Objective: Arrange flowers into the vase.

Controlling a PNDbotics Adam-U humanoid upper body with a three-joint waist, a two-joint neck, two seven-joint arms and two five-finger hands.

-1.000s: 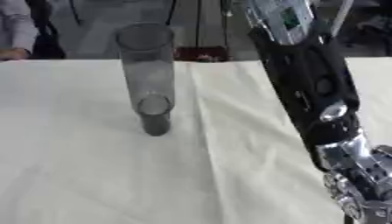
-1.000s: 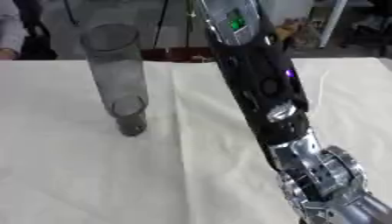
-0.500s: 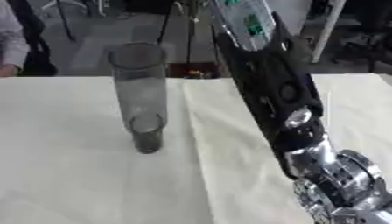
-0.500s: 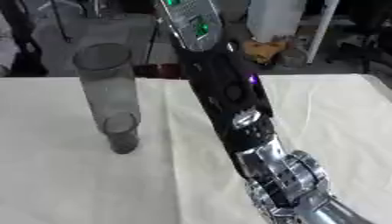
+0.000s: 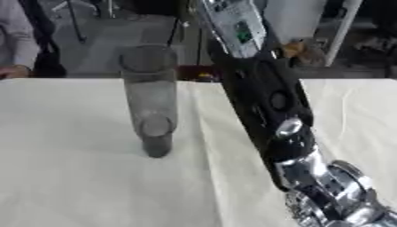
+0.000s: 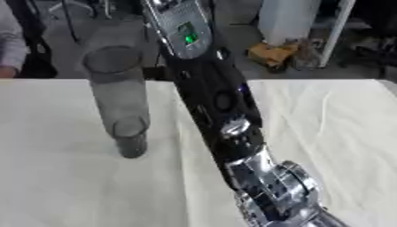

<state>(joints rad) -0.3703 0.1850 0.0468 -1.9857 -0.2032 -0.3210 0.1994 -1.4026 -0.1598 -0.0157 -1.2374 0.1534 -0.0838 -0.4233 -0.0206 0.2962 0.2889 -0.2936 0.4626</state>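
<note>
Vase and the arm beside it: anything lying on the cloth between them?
Nothing: in the left eye view only bare white tablecloth lies between the upright, empty glass vase and the black arm. No flowers show.

black forearm w/ green light, silver wrist joints.

Table being covered by a cream cloth, one vase standing on it.
The cloth is being shown wrinkled, with a lengthwise fold running down past the middle and finer creases at the right side. A tall, clear, grey-tinted cylindrical vase is standing upright on the cloth, left of centre, nearer the far edge. The table's far edge is being cut straight across the upper part of both views.
</note>
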